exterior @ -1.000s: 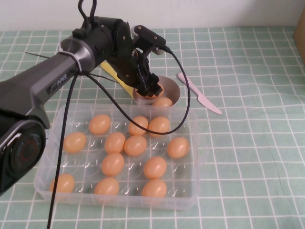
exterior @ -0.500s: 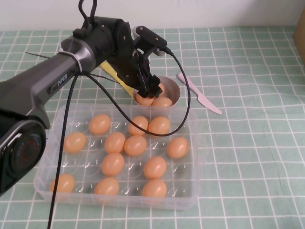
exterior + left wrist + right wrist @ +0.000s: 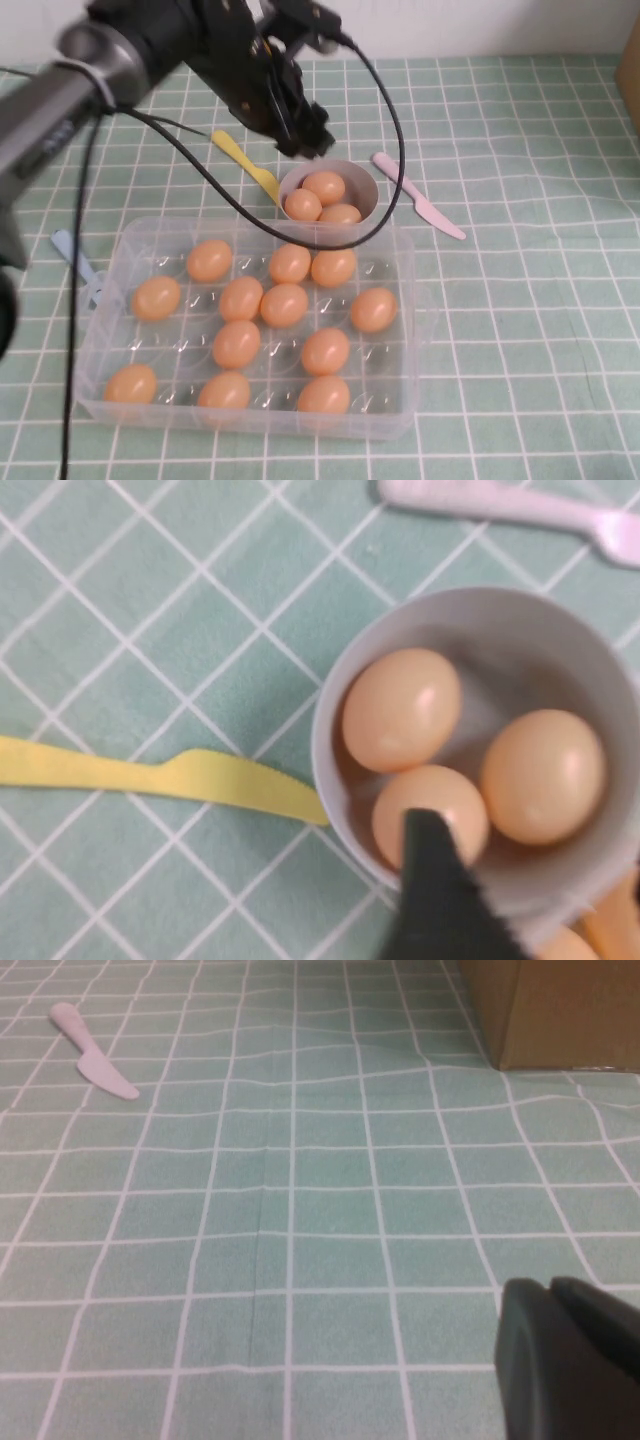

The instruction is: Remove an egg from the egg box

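The clear plastic egg box sits at the front of the table with several orange-tan eggs in its dimples, one of them an egg near the middle. Just behind it, the small grey bowl holds three eggs. My left gripper hangs open and empty above the bowl's far-left rim. In the left wrist view one dark finger shows over the bowl and its eggs. My right gripper is shut and empty, low over bare tablecloth, out of the high view.
A yellow plastic knife lies left of the bowl and a pink one to its right. A pale blue utensil lies left of the egg box. A cardboard box stands at the table's far right.
My left gripper has risen out of the bowl and drawn back and up. Three eggs now lie uncovered in the bowl, where the gripper hid part of it before.
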Robot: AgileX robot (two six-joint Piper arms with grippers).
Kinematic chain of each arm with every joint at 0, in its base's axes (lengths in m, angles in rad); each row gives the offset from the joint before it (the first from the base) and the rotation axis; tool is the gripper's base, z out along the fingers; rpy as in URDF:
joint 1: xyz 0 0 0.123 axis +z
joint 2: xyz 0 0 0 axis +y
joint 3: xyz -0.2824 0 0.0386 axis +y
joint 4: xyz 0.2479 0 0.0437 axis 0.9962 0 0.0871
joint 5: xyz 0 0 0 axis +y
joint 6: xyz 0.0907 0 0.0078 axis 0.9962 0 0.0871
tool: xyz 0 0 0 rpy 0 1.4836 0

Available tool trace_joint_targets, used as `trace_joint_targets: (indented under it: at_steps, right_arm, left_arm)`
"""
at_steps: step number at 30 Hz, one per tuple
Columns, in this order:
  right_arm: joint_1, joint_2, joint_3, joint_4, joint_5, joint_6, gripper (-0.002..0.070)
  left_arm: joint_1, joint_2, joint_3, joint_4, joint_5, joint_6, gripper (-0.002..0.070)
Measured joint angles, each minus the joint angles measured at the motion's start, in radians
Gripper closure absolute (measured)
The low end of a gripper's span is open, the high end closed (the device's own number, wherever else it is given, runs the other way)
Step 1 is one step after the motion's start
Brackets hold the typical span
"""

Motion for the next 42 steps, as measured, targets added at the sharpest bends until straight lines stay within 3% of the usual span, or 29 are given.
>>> trace_joint_targets:
  at_steps: [4,8,15,26,35,42]
  right_arm:
    - [0.0,0.0,0.0,0.0,0.0,0.0,0.0694]
    - [0.0,0.0,0.0,0.0,0.0,0.0,0.0694]
    - [0.0,0.0,0.0,0.0,0.0,0.0,0.0694]
    - [0.0,0.0,0.0,0.0,0.0,0.0,0.0694]
    - [0.0,0.0,0.0,0.0,0.0,0.0,0.0694]
    - [0.0,0.0,0.0,0.0,0.0,0.0,0.0694]
  left_arm:
    - [0.0,-0.141,0.085,-0.007,0.014,-0.002,0.0557]
    - [0.0,-0.312,0.324,-0.013,-0.104,-0.002,0.0654]
    - [0.0,-0.657,0.802,-0.015,-0.35,-0.062,0.0675]
    - [0.0,-1.141,1.316,-0.061,-0.57,-0.17,0.0676]
    - [0.0,-1.254,1.437,-0.07,-0.637,-0.213,0.0676]
    - [0.0,-1.305,1.6,-0.056,-0.975,-0.213,0.0677]
